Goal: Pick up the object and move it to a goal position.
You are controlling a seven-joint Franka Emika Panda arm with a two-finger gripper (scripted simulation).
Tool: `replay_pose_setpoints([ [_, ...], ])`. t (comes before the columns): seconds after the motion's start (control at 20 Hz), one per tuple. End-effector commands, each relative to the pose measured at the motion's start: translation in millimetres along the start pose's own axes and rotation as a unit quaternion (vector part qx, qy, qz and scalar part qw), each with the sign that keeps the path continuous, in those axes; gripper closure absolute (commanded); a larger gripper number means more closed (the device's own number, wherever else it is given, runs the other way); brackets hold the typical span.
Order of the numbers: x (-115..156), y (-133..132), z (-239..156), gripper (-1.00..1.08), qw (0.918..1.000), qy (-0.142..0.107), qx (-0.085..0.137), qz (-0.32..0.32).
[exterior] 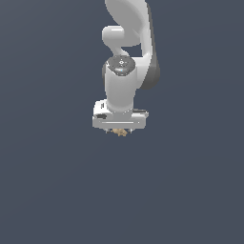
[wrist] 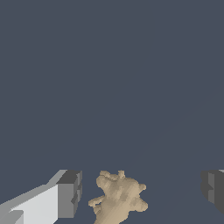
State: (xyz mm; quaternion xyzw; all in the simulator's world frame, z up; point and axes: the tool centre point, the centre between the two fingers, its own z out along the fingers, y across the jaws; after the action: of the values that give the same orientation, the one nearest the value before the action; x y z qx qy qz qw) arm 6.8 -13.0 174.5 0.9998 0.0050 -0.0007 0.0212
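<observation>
The object (wrist: 118, 197) is a small tan-brown lumpy thing with a bumpy outline. In the wrist view it lies between my two grey fingertips, nearer to one pad (wrist: 70, 193) than to the other (wrist: 213, 190), with a gap on both sides. My gripper (wrist: 142, 192) is open and touches nothing. In the exterior view the white arm points straight down, and the gripper (exterior: 119, 128) sits over the object (exterior: 122, 133). Only a small tan bit of the object shows under the hand.
A plain dark grey-blue surface (exterior: 57, 190) fills the whole scene in both views. No other object, container or edge shows.
</observation>
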Motion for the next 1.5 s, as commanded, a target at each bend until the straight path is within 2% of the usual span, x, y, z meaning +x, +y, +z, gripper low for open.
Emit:
replay_pose_setpoints([
  [0.0, 0.0, 0.0, 0.0, -1.00, 1.0000, 0.000, 0.000, 0.000],
  [0.6, -3.9, -4.0, 0.9, -1.00, 0.9999, -0.006, -0.004, -0.011],
  [1.0, -14.8, -14.8, 20.2, -1.00, 0.9958, -0.035, -0.035, -0.077],
  [1.25, -27.5, -25.1, 40.9, -1.00, 0.9836, -0.070, -0.070, -0.151],
  [1.45, -40.3, -33.6, 60.6, -1.00, 0.9622, -0.105, -0.107, -0.227],
])
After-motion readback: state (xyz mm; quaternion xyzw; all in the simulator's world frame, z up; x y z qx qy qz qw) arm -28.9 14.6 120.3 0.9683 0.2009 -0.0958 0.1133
